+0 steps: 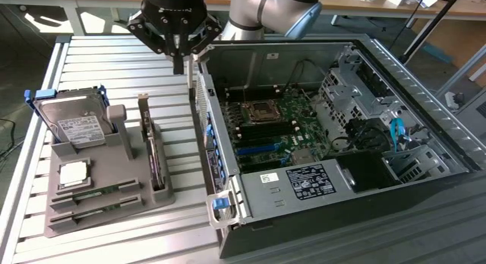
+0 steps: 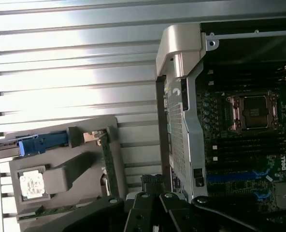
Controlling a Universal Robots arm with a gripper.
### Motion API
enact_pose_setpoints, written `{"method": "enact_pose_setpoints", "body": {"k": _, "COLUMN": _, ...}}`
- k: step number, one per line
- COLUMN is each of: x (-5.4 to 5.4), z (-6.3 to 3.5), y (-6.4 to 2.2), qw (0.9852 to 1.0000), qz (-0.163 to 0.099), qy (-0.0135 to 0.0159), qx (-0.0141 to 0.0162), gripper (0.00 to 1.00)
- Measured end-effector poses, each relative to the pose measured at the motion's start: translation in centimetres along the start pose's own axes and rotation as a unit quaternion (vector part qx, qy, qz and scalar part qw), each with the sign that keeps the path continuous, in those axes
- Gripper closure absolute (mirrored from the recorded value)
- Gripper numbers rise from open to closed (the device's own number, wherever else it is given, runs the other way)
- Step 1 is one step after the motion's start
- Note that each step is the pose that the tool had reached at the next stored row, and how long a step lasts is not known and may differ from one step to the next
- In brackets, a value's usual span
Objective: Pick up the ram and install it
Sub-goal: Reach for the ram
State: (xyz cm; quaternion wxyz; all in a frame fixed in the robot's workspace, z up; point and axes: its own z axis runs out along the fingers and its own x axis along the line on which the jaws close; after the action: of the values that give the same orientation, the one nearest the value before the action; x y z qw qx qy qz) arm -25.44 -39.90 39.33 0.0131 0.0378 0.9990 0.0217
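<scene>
Exterior view: my end effector hangs with its fingers pressed together and nothing between them, pointing down over the slatted desk; it sits just beside the far corner of the open computer case, on the exterior view's left of that case's wall; the ram is well apart from me, lying in a slot at the near end of the grey holder, with a second green strip in the slot next to it; the same holder carries a hard drive standing at its far end, a square silver processor chip lying flat, and a dark expansion card standing on edge along the side towards the case; inside the case the motherboard lies exposed, its empty processor socket uncovered; in the wrist view my closed end effector sits between the holder and the case's perforated rear wall.
</scene>
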Motion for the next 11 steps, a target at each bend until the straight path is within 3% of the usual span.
{"method": "enact_pose_setpoints", "body": {"k": 11, "x": 5.2, "z": -0.15, "y": -0.39, "qw": 1.0000, "qz": 0.000, "qy": 0.0000, "qx": 0.0000, "gripper": 0.89}}
